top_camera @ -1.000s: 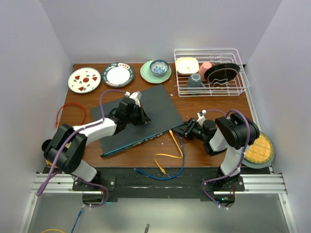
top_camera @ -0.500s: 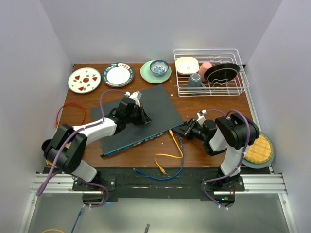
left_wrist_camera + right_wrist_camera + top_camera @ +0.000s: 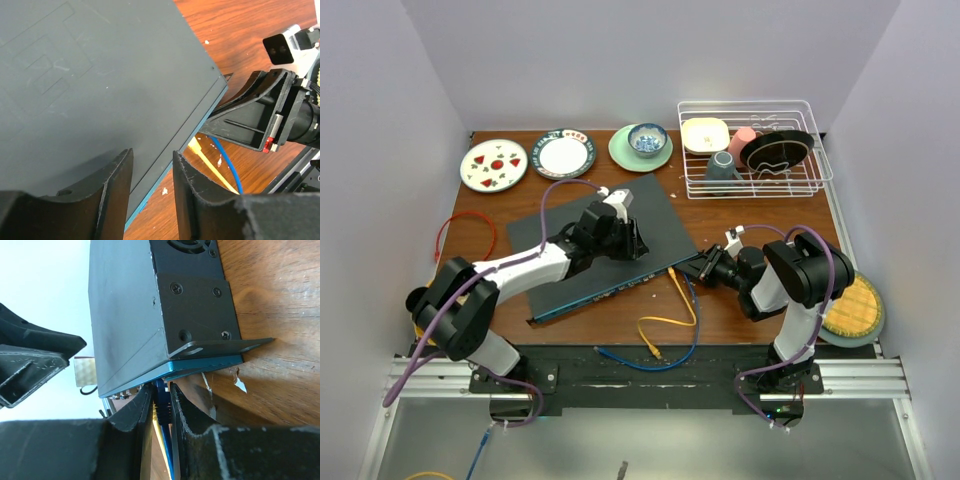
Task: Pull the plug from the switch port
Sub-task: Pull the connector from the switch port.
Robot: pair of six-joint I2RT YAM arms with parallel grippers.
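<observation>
The switch [image 3: 595, 240] is a flat black box lying at an angle mid-table, its thin bluish socket side facing the near edge. My right gripper [image 3: 696, 268] is at its right near corner and is shut on the blue plug [image 3: 163, 407], which sits at the bluish side [image 3: 205, 365]. The blue cable [image 3: 688, 335] curls toward the table's front. A yellow cable [image 3: 672, 320] runs beside it, its plug [image 3: 196, 147] at the same side. My left gripper [image 3: 626, 236] is open over the switch top [image 3: 100, 75], near its socket edge, with nothing between its fingers [image 3: 117, 192].
Three plates [image 3: 493, 164], one holding a blue bowl [image 3: 647, 139], line the back. A white wire dish rack [image 3: 752, 150] with cups and dishes stands back right. A woven mat [image 3: 855, 305] lies at the right edge. An orange cable [image 3: 445, 238] loops at the left.
My left gripper has slid to the right along the switch top, toward its near right corner. My right gripper has stayed on the plug.
</observation>
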